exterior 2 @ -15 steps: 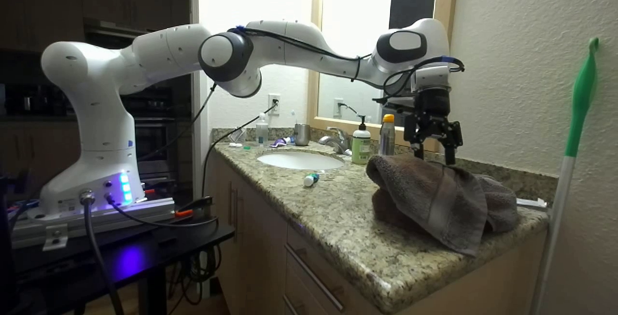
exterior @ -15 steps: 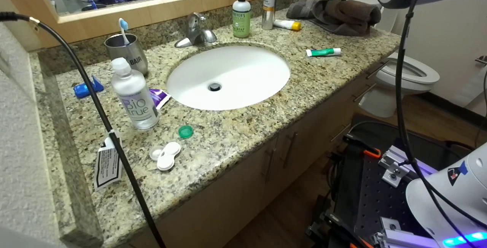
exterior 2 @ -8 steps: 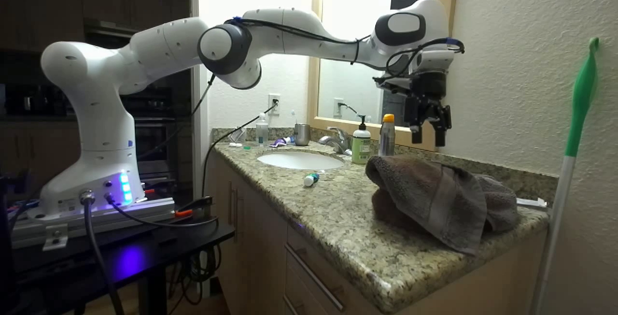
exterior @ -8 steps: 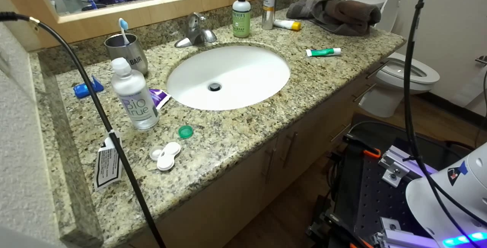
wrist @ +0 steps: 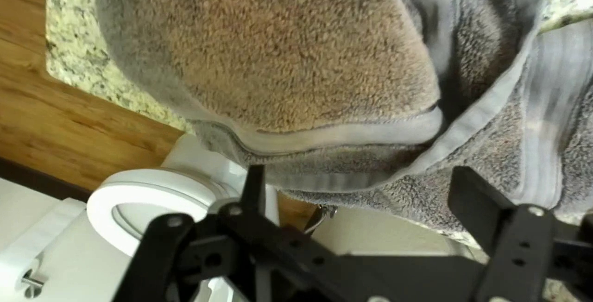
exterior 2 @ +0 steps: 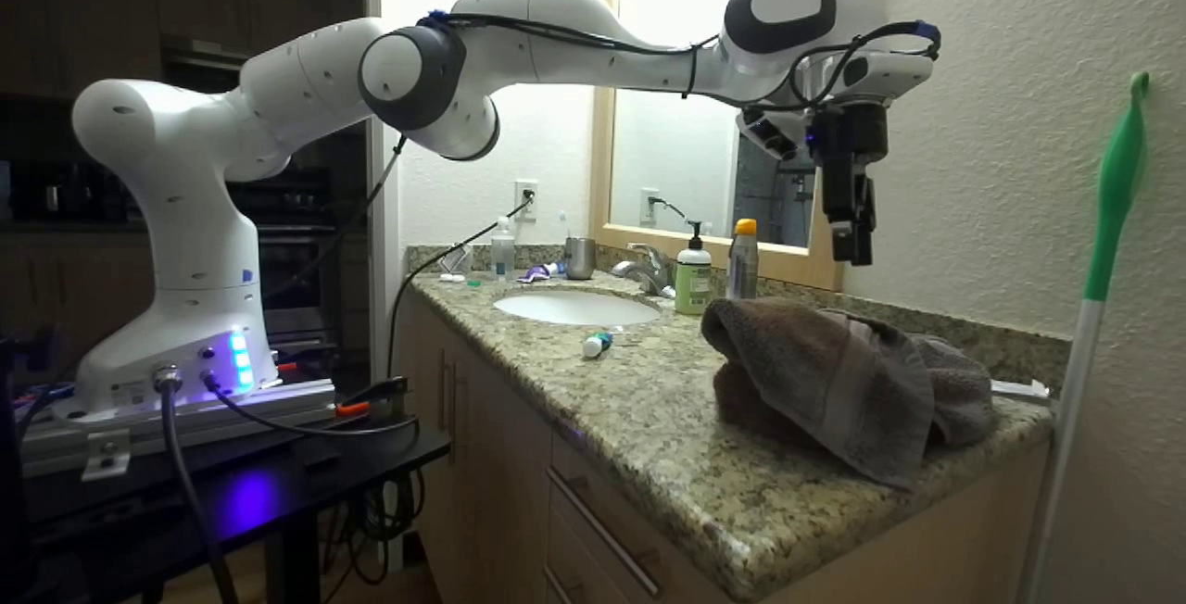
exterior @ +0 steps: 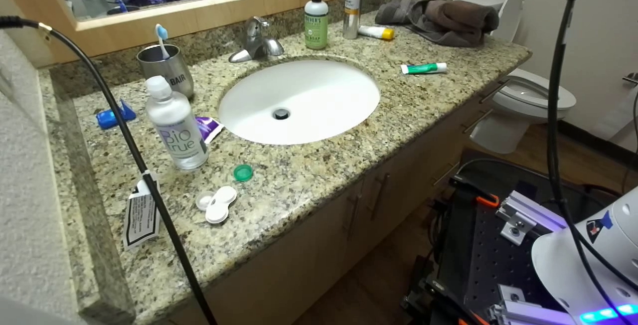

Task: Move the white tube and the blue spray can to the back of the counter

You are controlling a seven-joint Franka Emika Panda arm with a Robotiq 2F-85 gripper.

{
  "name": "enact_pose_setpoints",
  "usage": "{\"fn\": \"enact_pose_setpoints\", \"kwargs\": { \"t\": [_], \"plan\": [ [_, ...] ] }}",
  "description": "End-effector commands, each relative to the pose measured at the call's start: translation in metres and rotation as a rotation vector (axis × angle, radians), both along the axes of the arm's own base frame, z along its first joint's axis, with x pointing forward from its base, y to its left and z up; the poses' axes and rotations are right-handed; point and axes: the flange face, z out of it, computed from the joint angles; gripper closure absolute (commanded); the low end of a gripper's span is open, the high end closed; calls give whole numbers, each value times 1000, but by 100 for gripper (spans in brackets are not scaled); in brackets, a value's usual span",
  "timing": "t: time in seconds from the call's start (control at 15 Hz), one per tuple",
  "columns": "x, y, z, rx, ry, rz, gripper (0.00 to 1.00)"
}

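Hovering my claw above towel, jaws wide apart. White tube lies beside spray can, maybe touching, bad angle tho.

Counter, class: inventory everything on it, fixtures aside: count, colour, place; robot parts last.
spray can: 1, silver-black, by soap bottle
white tube: 1, yellow-capped, by spray can
soap bottle: 1, green, near faucet
small tube: 1, green, near sink
towel: 1, grey-brown, toilet end
unclear item: 1, white, past towel
Biotrue bottle: 1, clear, near cup
cup: 1, silver, near backsplash
toothbrush: 1, blue-white, in cup
purple item: 1, purple, beside sink
blue item: 1, blue, near cup
lens case: 1, white, near Biotrue bottle
discs: 2, green, clear, by lens case
tag: 1, white, on cable
arm: 1, white, over counter
gripper: 1, black, open, above towel
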Motion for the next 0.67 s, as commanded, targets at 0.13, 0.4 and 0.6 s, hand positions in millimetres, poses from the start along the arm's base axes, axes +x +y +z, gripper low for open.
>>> {"fn": "enact_pose_setpoints", "kwargs": {
  "t": [0.13, 0.4, 0.6],
  "plan": [
    [-10, -13, -15, -23, -3, 17, 0],
    [4, -7, -30, -47, 98, 124, 0],
    [4, -17, -53, -87, 162, 267, 0]
  ]
}}
